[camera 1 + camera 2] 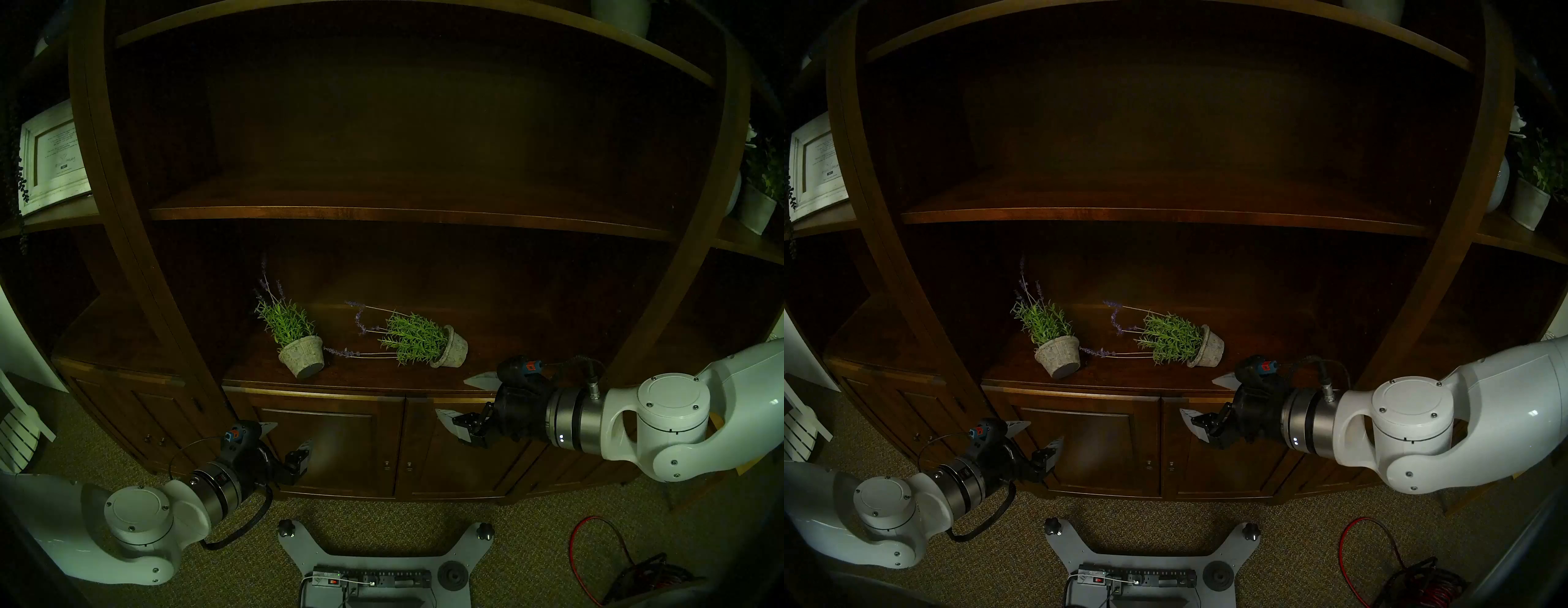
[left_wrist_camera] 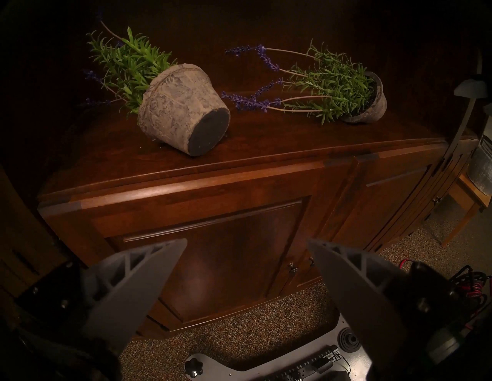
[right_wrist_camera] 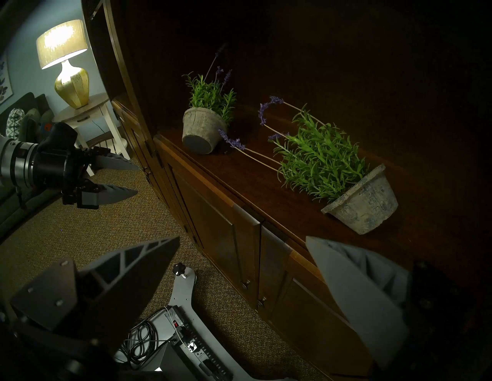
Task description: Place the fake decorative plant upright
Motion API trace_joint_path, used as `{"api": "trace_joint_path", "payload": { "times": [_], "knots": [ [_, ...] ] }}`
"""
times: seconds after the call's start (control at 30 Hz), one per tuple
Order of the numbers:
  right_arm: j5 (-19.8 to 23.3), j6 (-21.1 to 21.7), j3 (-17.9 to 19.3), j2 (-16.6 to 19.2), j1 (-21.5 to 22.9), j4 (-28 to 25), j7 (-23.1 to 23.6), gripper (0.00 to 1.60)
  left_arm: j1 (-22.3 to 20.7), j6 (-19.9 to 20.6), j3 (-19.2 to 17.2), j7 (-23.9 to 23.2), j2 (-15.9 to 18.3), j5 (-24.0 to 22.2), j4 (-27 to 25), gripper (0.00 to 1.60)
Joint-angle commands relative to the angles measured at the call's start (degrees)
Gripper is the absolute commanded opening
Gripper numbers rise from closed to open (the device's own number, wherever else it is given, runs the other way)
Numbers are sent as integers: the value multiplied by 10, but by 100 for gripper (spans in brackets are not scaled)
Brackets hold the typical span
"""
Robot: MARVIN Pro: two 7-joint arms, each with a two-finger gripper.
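On the cabinet ledge (image 1: 382, 384) of the dark wooden shelf unit, we have two fake lavender plants tipped over: the left pot (image 1: 302, 355) lies with its flat dark base turned toward the near edge and its foliage pointing far-left, and the right pot (image 1: 450, 347) lies on its side with its rim facing left and its long stems stretching toward the left pot, their tips ending just beside it. Our left gripper (image 1: 288, 434) hangs low in front of the cabinet doors, jaws spread wide and empty. Our right gripper (image 1: 464, 397) sits near the ledge's front edge, just near-right of the right pot, also fully spread with nothing in it.

We judge the reach has yet to begin. For a good lift we should close across a pot's tapered wall, below the flared rim, not on the foliage, then swing the base down flat before letting go. The right pot looks the handier one for the right gripper.

The pots are short cones, rough, mottled grey like weathered stone, likely grippy. The leaves are thin, springy green plastic; the purple flower stems are thin and would bend under any pinch.
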Motion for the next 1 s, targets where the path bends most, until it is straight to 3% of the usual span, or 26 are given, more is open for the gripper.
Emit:
{"api": "trace_joint_path", "payload": {
  "times": [0.0,0.3,0.53,0.77,0.97],
  "knots": [
    [0,-2,7,0,5,0,0,160,-4,-4,-6,1,-1,0,-6,160],
    [25,15,25,-8,16,4,-4,160,-5,-4,-5,1,-1,0,-5,160],
    [98,52,81,-15,22,32,-7,160,-5,-3,-5,0,-1,0,-5,160],
    [176,83,164,-41,-28,74,-9,160,-5,-3,-5,0,-1,0,-5,160],
    [254,87,227,-93,-93,107,-37,160,-5,-3,-4,0,-1,0,-5,160]
  ]
}}
